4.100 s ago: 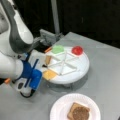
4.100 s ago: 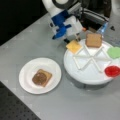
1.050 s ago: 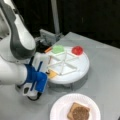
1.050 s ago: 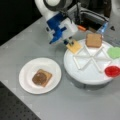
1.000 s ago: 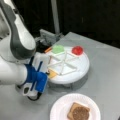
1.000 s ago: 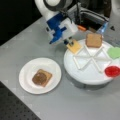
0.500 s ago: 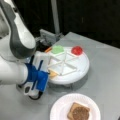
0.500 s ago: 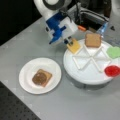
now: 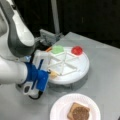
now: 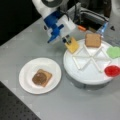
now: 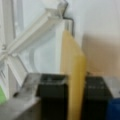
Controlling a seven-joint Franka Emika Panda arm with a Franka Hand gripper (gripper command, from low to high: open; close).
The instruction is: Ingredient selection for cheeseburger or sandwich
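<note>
Divided white tray raised on grey table, with toast square, green leafy piece and red disc in separate compartments. White paper plate well apart toward a front view's left, already carrying toast square with brown patty on top. Gripper at tray rim on the plate side, clamped on yellow cheese square; wrist view shows black fingers pinching cheese slice edge-on, face vertical, hanging down over tray edge. Plate stack lies down and left of held cheese in a front view; seen from opposite side, plate sits below right of gripper
</note>
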